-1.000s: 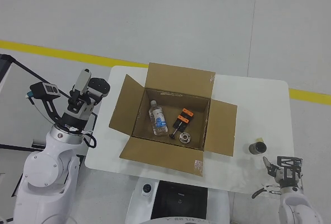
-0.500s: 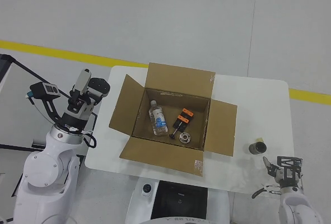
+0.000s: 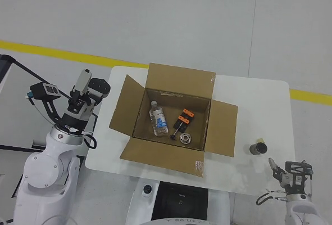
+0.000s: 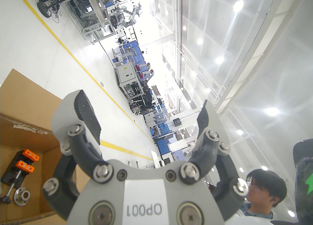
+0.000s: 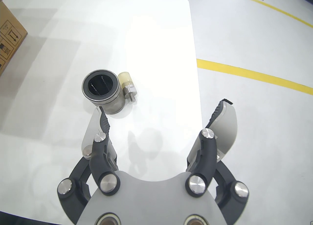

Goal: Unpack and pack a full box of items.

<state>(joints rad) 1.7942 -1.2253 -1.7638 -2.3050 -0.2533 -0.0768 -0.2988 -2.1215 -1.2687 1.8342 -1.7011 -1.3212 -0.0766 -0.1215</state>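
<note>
An open cardboard box (image 3: 177, 90) sits mid-table. Inside lie a clear bottle (image 3: 158, 118), an orange-and-black vise (image 3: 182, 118) (image 4: 21, 166) and a metal flange (image 3: 185, 138) (image 4: 21, 196). A metal cylinder (image 3: 258, 148) (image 5: 104, 91) stands on the table right of the box, with a small cream-capped fitting (image 5: 128, 85) lying against it. My right gripper (image 3: 290, 172) (image 5: 163, 114) is open and empty, at the table's near right edge, just short of the cylinder. My left gripper (image 3: 92, 84) (image 4: 144, 118) is open and empty, raised off the table's left side and pointing upward.
The white table (image 3: 267, 107) has bare surface right of the box. The box flaps (image 3: 222, 128) spread outward on all sides. A yellow floor line (image 3: 48, 52) runs behind the table.
My right gripper has risen a little. The left arm and the box contents have not moved.
</note>
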